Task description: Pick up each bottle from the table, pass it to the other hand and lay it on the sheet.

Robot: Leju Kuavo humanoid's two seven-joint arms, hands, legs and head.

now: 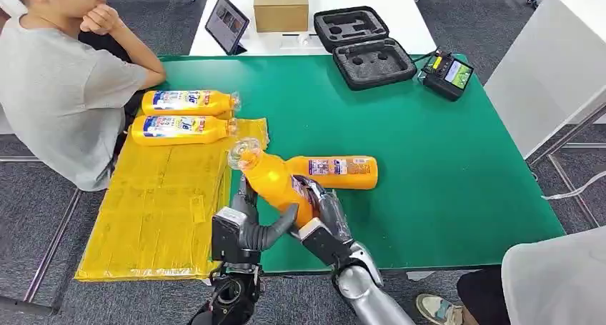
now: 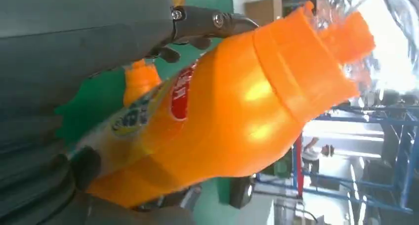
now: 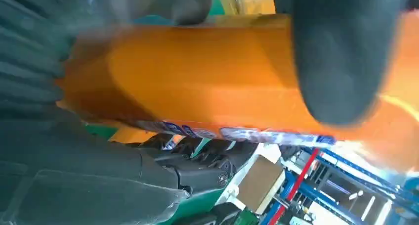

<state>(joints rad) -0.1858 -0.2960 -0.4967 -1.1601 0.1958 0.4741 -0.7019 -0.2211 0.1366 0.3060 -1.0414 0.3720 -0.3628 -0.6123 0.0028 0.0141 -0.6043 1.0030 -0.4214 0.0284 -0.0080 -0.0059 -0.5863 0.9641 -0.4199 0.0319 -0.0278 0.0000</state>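
Four orange bottles are showing in the head view. At the left of the frame a person [image 1: 57, 89] is sitting beside the green worktop [image 1: 443, 168]. Two bottles, the upper bottle [image 1: 187, 101] and the lower bottle [image 1: 182, 129], are lying side by side at the upper end of the yellow sheet [image 1: 157, 211], caps pointing right. Lower centre, the left hand [image 1: 246, 228] and the right hand [image 1: 321, 214] are both gripping the held bottle [image 1: 275, 182], fingers clamped around its body from either side; it is tilting with its wrapped cap toward the upper left, raised just above the sheet's right edge. Just right of it, a fourth bottle [image 1: 336, 172] is lying on the worktop. At the upper right, an open black case [image 1: 364, 46] and a controller [image 1: 446, 75] are resting on the worktop.
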